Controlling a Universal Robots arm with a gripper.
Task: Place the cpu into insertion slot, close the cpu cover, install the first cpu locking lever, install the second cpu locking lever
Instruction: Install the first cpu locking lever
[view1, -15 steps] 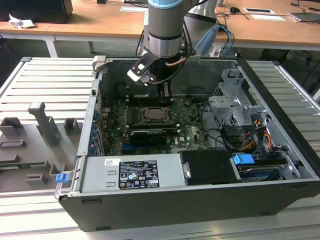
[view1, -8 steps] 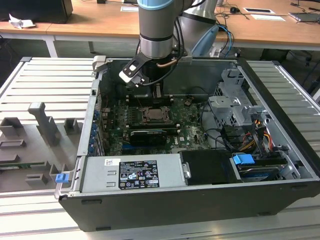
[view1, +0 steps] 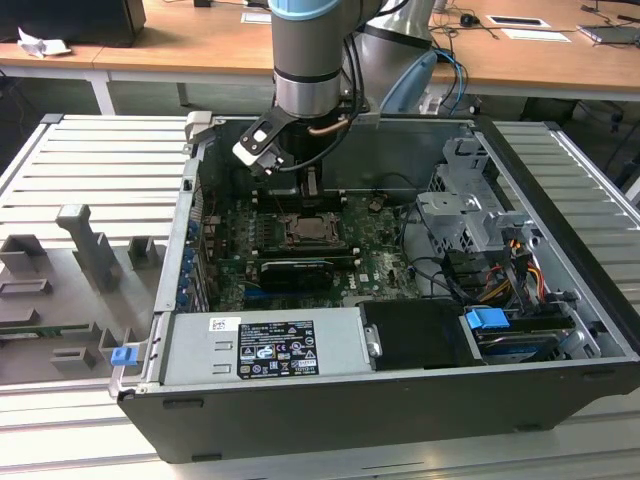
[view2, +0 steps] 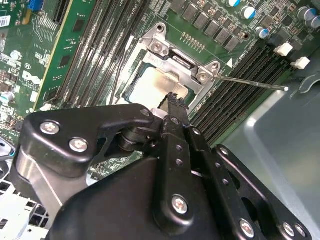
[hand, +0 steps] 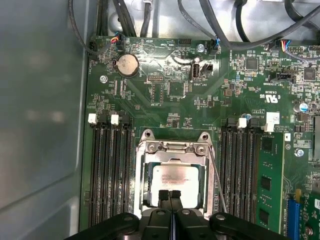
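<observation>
The chip (hand: 177, 182) lies in its socket near the middle of the green board (hand: 165, 90). The cover (hand: 175, 148) looks folded down over it, its frame ringing the pale face, so I judge the first two steps done. A thin wire lever (hand: 218, 180) runs along one side of the socket. In the second wrist view its end pokes out free over the memory slots, so it does not seem hooked down yet; I cannot make out the other lever. The claw (hand: 170, 195) has its fingers pressed together with nothing between them. Its tips are at the edge of the chip's face, seemingly touching it.

From the exterior view's left, grey plastic holders (view1: 90, 245) sit on the slatted metal bench (view1: 60, 160). Next comes the open computer case (view1: 400, 400) in the bench's middle, with the arm reaching down into it. A power supply (view1: 260, 345) lies along the case's near edge and a drive cage (view1: 465, 210) sits toward its right side. Wooden benches (view1: 200, 40) cross the room behind.
</observation>
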